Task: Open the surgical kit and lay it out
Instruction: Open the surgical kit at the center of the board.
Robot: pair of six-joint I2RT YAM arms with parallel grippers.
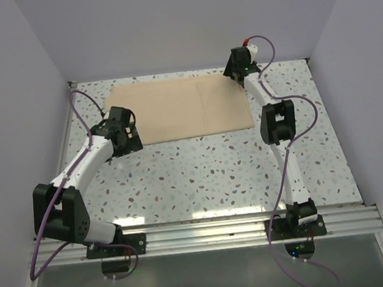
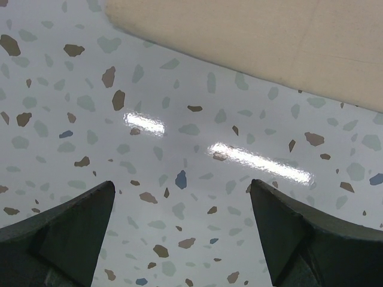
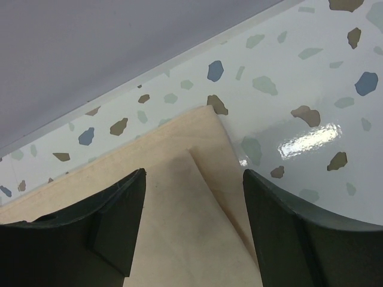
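Two wide-spread grippers to work with, neither holding anything. Find the wrap (image 1: 181, 108) lying folded flat at the far side of the table (image 1: 215, 175); no tray or instruments on show, perhaps inside. Start with the right gripper (image 3: 194, 173), poised open astride the far right corner, where the edge of a top flap (image 3: 185, 203) shows in the gap. Lower, catch that top layer only, pinch close to the corner, then lift and peel outward slowly. Keep the left gripper (image 2: 182, 185), open over bare table just beside the wrap's near left edge, ready to pin the wrap down against dragging.
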